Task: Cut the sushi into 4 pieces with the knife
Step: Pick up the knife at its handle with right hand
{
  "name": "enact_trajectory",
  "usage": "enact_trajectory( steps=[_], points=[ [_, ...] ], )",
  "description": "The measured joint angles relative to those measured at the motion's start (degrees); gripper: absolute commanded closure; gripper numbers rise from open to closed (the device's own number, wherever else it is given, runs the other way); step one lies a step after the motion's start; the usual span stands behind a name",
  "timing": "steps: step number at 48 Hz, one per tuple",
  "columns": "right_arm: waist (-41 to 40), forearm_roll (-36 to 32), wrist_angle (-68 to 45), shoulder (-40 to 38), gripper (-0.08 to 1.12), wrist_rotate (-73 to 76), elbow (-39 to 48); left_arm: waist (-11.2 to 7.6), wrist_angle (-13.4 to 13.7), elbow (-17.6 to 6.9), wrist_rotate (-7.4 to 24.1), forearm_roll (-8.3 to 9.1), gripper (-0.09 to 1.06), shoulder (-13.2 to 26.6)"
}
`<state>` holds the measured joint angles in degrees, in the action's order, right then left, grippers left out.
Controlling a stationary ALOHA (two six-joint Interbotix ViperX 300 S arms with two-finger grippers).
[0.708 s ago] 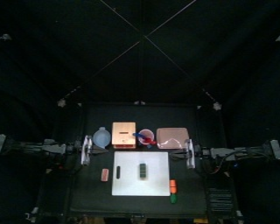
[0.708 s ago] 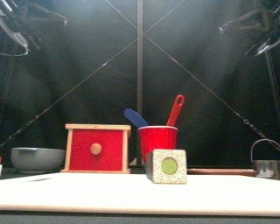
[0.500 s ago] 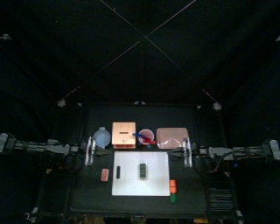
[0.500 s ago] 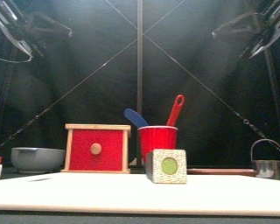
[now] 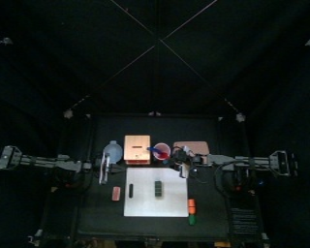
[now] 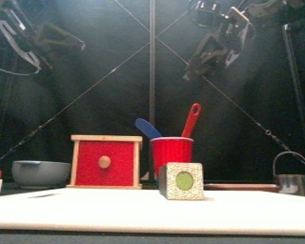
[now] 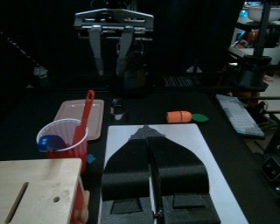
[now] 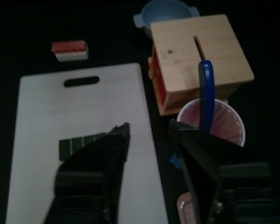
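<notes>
Where the table (image 5: 96, 213) meets its front edge, an orange toy (image 5: 192, 204) and a green toy (image 5: 193, 220) lie just right of the white cutting board (image 5: 139, 199), the green one nearer the edge. On the board's middle lies the sushi roll (image 5: 159, 187), its dark green blocks joined in one row running front to back, and nothing of mine touches it. A small red and white toy (image 5: 116, 194) sits on the table just left of the board. Farther in, my left gripper (image 7: 146, 133) hangs high off the board's back left corner, jaws pressed together and holding nothing. My right gripper (image 8: 157, 131) hovers high over the board's back right corner, jaws spread wide and empty, near the red cup (image 6: 172, 154). That cup stands in the back row with the blue knife (image 6: 146, 128) and the red knife (image 6: 191, 119) sticking up out of it. Left of it stands the wooden box (image 6: 106, 162), then the blue-grey bowl (image 6: 41, 172); right of it lies the pink tray (image 5: 190, 151). The metal cutter (image 6: 292, 181) stands at the table's right side; how far back, I cannot tell.
</notes>
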<state>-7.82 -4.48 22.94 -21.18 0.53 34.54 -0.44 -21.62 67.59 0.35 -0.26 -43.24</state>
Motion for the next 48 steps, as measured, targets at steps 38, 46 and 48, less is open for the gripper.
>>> enact_trajectory(
  steps=[38, 46, 48],
  points=[
    [2.99, -17.05, 39.2, 24.7, 0.15, -3.52, -21.09, 0.09, 0.0, 0.26, 0.18, 0.0, 0.97, 0.09],
    [2.55, -18.28, 39.64, 25.22, 0.25, -3.6, -21.53, 0.18, 0.0, 0.62, 0.18, 0.0, 0.97, 0.09],
    [2.55, -18.54, 39.64, 25.22, 0.31, -3.6, -21.62, 0.18, 0.0, 0.62, 0.18, 0.0, 0.97, 0.09]
  ],
)
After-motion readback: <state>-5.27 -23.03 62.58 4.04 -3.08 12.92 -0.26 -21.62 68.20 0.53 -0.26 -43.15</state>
